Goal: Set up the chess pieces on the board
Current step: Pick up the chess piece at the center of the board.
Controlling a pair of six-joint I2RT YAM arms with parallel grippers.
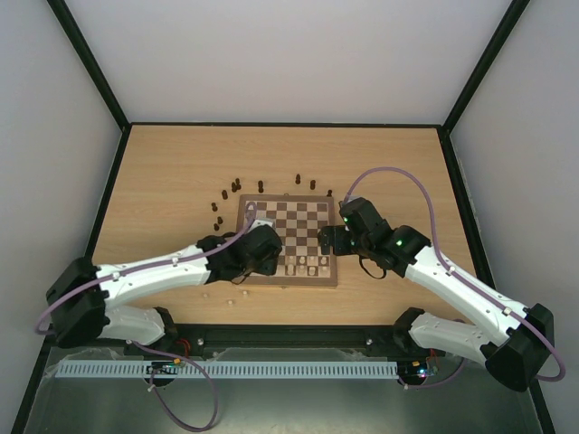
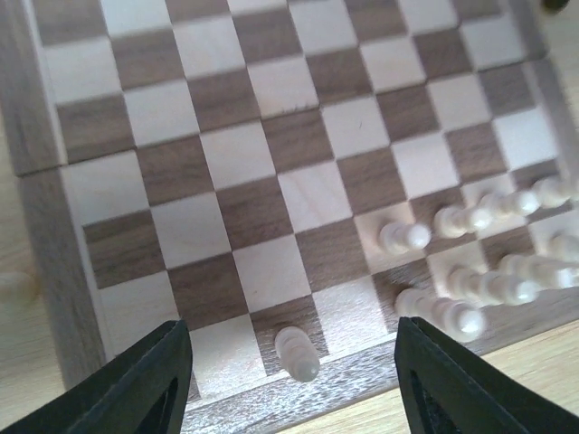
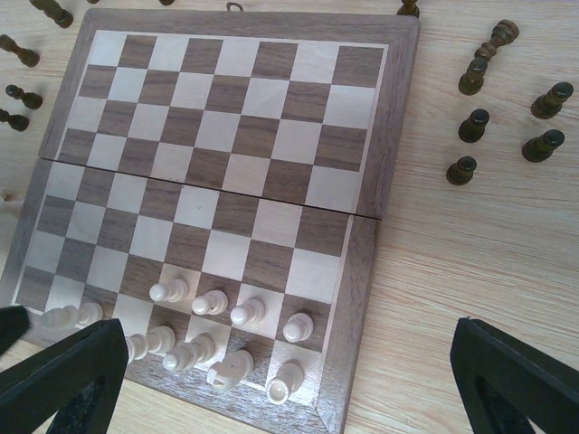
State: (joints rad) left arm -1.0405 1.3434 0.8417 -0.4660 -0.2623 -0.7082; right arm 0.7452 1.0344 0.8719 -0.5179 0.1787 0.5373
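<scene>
The chessboard (image 1: 303, 221) lies at the table's middle; it also shows in the left wrist view (image 2: 271, 145) and the right wrist view (image 3: 226, 154). Several cream pieces (image 3: 208, 303) stand in its two near rows at the right (image 1: 308, 264). My left gripper (image 2: 291, 380) is open over the board's near left corner, where one cream piece (image 2: 297, 353) stands between the fingers, untouched. My right gripper (image 3: 285, 380) is open and empty above the board's near right corner. Several dark pieces (image 1: 237, 185) stand off the board, also seen in the right wrist view (image 3: 507, 108).
A few cream pieces (image 1: 231, 294) lie on the table near the board's front left, one at the left wrist view's edge (image 2: 14, 287). Black frame walls (image 1: 109, 181) border the tabletop.
</scene>
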